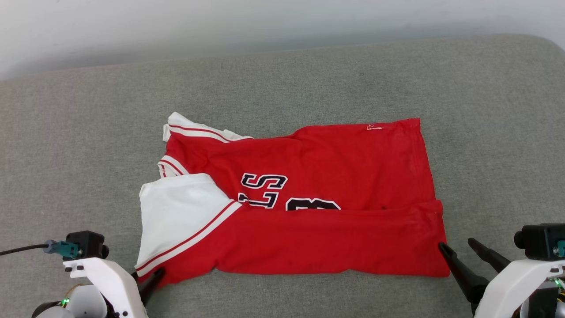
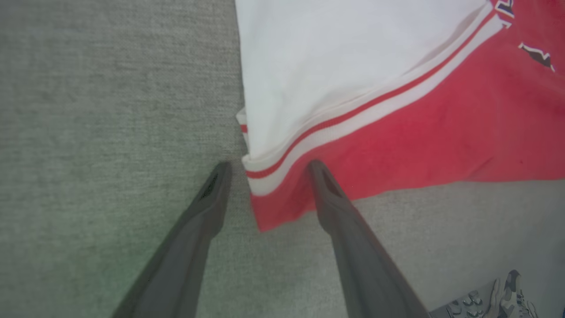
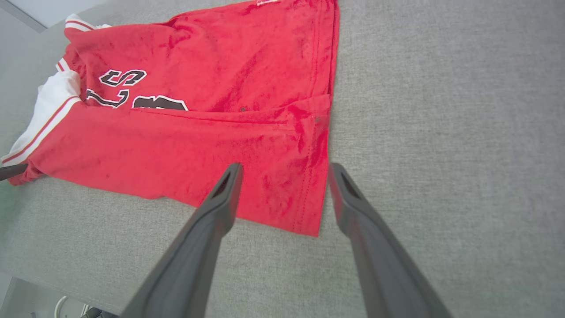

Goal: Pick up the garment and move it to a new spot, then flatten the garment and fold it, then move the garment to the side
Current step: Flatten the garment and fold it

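Note:
The garment (image 1: pixel 331 168) lies spread on the grey surface, a red shirt with its near long edge folded up over part of the black print. A white sleeve with striped trim (image 1: pixel 176 216) sits at its left end. My left gripper (image 2: pixel 270 165) is open, its fingers straddling the garment's (image 2: pixel 397 132) near left corner low on the surface; one of its fingertips (image 1: pixel 155 274) touches that corner. My right gripper (image 1: pixel 457 244) is open too. It straddles the near right hem corner of the garment (image 3: pixel 198 141), one finger over the cloth, the other over bare surface (image 3: pixel 284 168).
The grey fabric surface (image 1: pixel 282 79) runs wide on all sides of the shirt, with a pale wall (image 1: pixel 176 26) behind it. Its near edge (image 3: pixel 66 291) drops off some way below the shirt. A cable (image 1: pixel 22 250) leads off my left wrist.

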### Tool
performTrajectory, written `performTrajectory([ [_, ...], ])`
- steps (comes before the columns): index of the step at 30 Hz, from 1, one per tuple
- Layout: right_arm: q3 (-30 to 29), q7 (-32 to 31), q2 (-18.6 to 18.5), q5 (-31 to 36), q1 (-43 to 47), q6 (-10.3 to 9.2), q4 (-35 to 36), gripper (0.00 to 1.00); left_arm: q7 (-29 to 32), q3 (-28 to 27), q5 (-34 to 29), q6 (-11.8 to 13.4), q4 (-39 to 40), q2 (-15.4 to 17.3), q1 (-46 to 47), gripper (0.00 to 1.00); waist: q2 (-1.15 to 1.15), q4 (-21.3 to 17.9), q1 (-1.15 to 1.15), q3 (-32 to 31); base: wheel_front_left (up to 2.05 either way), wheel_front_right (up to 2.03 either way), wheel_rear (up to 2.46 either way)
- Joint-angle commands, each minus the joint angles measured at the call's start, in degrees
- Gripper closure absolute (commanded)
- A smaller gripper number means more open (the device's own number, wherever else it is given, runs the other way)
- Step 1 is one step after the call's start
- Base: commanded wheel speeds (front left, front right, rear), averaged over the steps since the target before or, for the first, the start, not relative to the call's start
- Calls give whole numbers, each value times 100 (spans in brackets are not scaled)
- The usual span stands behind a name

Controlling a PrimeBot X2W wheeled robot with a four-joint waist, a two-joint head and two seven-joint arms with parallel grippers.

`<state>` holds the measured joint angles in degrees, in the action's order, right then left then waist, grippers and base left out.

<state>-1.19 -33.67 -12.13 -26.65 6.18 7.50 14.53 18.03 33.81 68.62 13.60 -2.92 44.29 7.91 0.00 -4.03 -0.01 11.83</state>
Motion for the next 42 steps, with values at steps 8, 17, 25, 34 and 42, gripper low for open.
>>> performTrajectory([
  [8, -174, -498, 199, 232, 91, -3, 344, 0, -160, -87, -6, -169, 27, 58, 8, 100, 0, -5, 1, 40, 0, 0, 0],
  [17, -244, -1036, 370, 592, -117, -3, 67, 0, -208, -63, -22, -202, 111, -4, 0, 100, 0, 64, 1, 93, 0, 0, 0],
  [25, -382, -1373, 506, 764, -288, -3, -476, 0, -161, 28, -80, -304, 92, -61, 137, 100, 0, 154, 1, 181, 0, 0, 0],
  [34, -322, -1645, 617, 688, -505, -3, -1211, 0, -117, 100, -134, -380, -45, -124, 249, 100, 0, 277, 1, 279, 0, 0, 0],
  [42, 120, -1518, 425, 305, -764, 5, -1901, 73, -84, 135, -129, -422, -159, -175, 309, 100, 0, 358, 1, 284, 0, 0, 0],
])
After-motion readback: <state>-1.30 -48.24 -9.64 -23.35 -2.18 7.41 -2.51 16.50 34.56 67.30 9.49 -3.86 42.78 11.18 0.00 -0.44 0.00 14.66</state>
